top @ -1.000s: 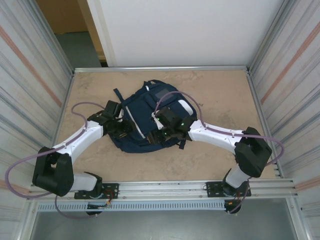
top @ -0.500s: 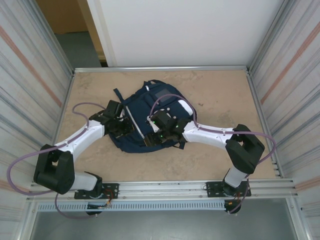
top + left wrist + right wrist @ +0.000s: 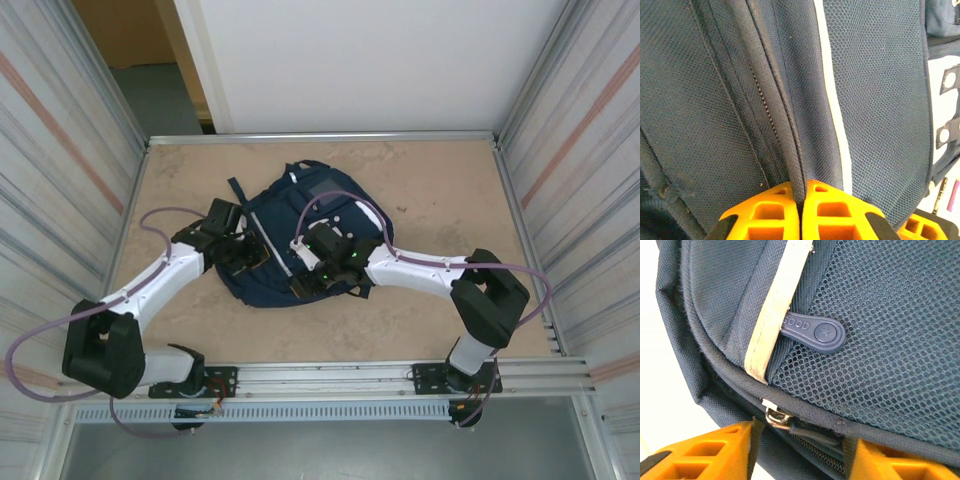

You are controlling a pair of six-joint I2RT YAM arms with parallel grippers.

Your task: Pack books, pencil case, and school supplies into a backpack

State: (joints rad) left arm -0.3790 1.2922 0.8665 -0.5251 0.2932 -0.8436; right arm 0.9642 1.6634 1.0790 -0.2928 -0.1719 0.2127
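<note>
Handling the backpack, which lies slumped on the tabletop: its fabric is judged soft and limp and likely to buckle wherever it is pulled, so stitched ridges and hardware are the preferred holds. The left fingers are pinched tight on a piped seam ridge of the backpack. The right fingers stand partly apart, astride the zipper pull at the backpack's near edge, and it is not yet gripped. The backpack's interior is hidden. A thin stick and a pink sliver beside the backpack cannot be identified.
</note>
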